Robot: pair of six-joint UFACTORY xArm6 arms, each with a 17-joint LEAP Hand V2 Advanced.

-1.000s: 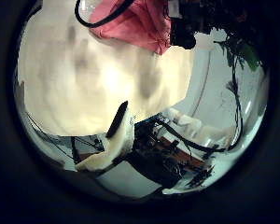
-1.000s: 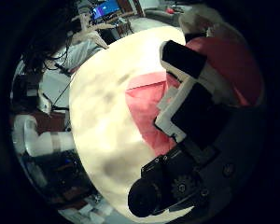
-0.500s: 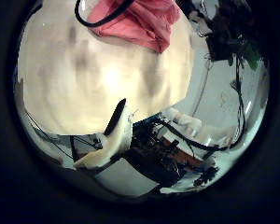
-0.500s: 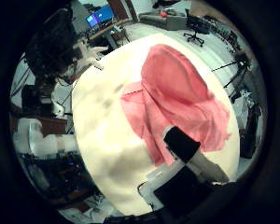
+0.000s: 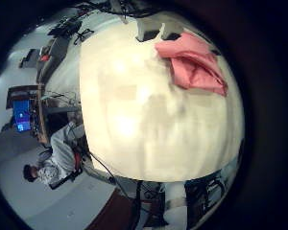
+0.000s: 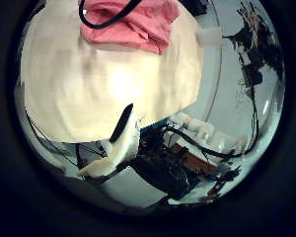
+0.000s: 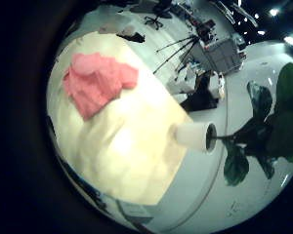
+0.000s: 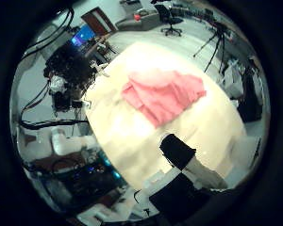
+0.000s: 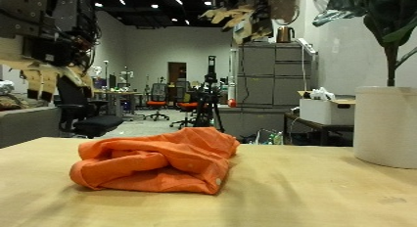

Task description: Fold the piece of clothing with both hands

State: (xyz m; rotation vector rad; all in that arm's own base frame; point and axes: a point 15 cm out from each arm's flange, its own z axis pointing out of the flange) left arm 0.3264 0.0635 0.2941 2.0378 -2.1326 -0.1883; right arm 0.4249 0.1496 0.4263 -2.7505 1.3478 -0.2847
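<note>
Garment (image 9: 157, 160) bunched on table (image 9: 326, 193) — apart from both hands, finger state untellable.

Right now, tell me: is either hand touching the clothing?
No: the outside view shows the orange clothing lying bunched on the table, no hand on it.

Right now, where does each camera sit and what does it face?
Outside view: table level, facing the bunched orange garment; robot parts at the top.
Left little finger side: high above the table; two own fingers showing.
Left thumb side: same, own finger showing.
Right little finger side: above; no hand.
Right thumb side: above, own finger showing.
All share the garment.
</note>
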